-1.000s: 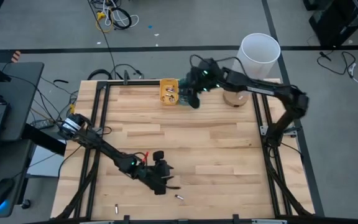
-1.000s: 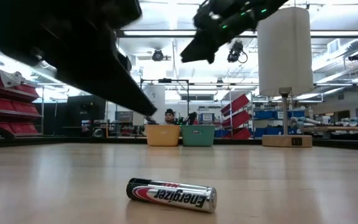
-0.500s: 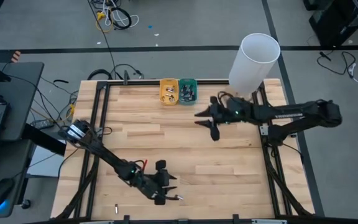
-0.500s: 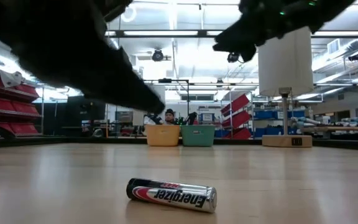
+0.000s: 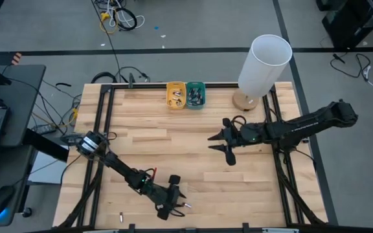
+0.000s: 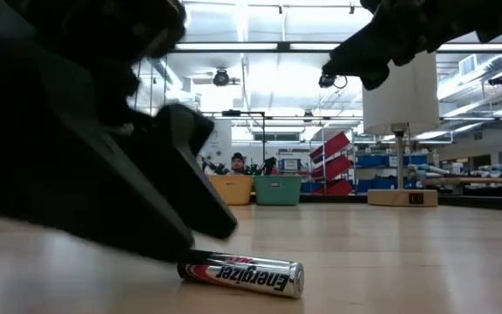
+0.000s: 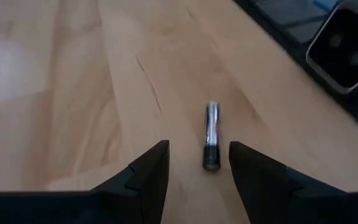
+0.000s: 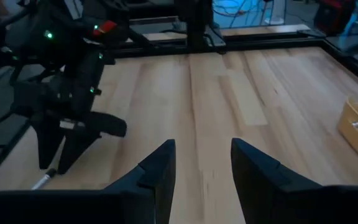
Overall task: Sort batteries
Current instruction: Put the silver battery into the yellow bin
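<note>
Lowered left gripper [image 7: 199, 163] jaws, open, straddle battery [image 7: 211, 135], seemingly untouched.

Pale wooden desk [image 5: 173, 139] with trays, a lamp and loose batteries

A yellow tray [image 5: 176, 94] and a teal tray [image 5: 195, 94] sit touching side by side at the upper centre of the high view, both holding small batteries. A white-shaded lamp [image 5: 261, 63] stands on its round wooden base at upper right. One Energizer battery [image 6: 240, 273] lies at lower centre; another battery [image 5: 120, 218] lies near the lower-left edge.
</note>
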